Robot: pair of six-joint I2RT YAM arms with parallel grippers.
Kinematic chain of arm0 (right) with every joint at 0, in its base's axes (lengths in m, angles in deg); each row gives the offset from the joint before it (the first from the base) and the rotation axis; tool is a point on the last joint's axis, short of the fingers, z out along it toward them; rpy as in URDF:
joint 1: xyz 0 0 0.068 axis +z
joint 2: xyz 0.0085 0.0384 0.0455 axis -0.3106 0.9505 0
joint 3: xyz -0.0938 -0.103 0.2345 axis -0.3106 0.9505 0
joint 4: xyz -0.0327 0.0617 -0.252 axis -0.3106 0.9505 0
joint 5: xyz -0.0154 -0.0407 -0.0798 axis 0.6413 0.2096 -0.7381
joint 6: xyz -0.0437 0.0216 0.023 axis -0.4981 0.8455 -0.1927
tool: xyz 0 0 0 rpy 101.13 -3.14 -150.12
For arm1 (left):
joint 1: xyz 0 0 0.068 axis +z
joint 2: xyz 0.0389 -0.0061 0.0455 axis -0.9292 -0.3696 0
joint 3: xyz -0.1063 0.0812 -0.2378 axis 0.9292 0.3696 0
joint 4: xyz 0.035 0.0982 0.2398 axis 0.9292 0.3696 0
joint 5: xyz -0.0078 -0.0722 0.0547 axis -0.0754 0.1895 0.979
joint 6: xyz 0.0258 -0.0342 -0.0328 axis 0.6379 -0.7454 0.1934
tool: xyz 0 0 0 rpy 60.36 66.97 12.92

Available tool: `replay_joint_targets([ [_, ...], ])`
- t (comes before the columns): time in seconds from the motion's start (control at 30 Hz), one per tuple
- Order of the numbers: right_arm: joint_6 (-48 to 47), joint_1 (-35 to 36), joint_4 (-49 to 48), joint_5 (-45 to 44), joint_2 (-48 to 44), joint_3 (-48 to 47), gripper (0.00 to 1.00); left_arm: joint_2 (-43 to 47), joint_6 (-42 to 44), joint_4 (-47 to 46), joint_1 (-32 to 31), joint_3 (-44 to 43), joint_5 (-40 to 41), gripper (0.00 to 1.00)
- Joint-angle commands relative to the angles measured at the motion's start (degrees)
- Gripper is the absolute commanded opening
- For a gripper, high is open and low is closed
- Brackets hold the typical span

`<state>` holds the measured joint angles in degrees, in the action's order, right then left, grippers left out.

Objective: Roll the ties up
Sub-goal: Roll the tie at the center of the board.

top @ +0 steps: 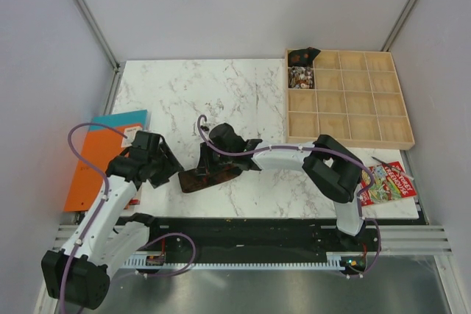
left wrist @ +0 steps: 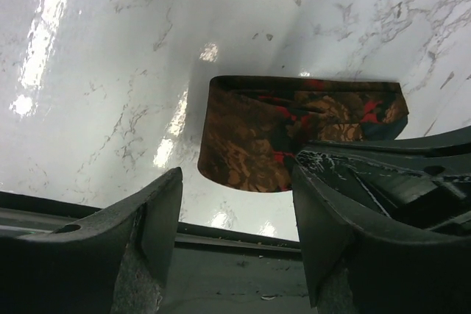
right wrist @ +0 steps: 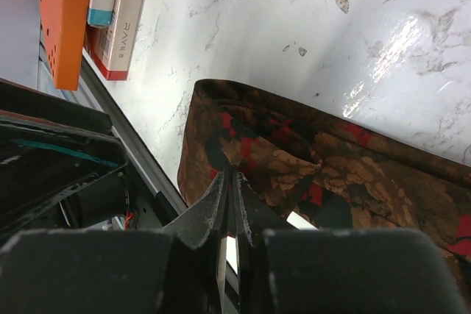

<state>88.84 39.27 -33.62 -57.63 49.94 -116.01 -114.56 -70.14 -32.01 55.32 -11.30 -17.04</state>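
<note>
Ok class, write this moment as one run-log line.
left hand: open, empty | right hand: pinching dark brown patterned fabric tie | tie: folded, on white marble table

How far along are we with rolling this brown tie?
Done: two bundles sit in the wooden tray, too small to identify. In hand: the right hand pinches an edge of the brown tie; the left hand hovers open beside it. Left: the tie lies loosely folded, not yet a roll.

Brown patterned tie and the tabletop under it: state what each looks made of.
The brown-and-red patterned tie: soft fabric, likely woven; it folds in limp layers. The white grey-veined tabletop: glossy marble look, with bright glare patches; real stone or printed laminate cannot be told.
</note>
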Motion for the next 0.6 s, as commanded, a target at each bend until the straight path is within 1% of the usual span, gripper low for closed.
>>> replay_joint_targets([
  [0.0,0.06,-0.23,-1.25,1.28,0.06,0.65,0.12,3.56,-5.85,-1.93,-0.19,3.59,0.31,0.67],
  [0.23,0.15,-1.38,-1.87,1.46,-0.73,2.16,0.12,5.15,-6.12,-2.91,-0.19,4.56,-0.31,0.66],
  [0.47,0.77,-1.73,-1.26,2.51,-5.21,0.75,0.13,6.56,-6.38,-4.66,-0.28,5.79,-0.22,0.65],
  [0.57,1.64,-1.73,-1.34,3.48,-5.74,1.10,0.14,6.29,-6.21,-4.84,-0.36,5.88,-0.57,0.65],
])
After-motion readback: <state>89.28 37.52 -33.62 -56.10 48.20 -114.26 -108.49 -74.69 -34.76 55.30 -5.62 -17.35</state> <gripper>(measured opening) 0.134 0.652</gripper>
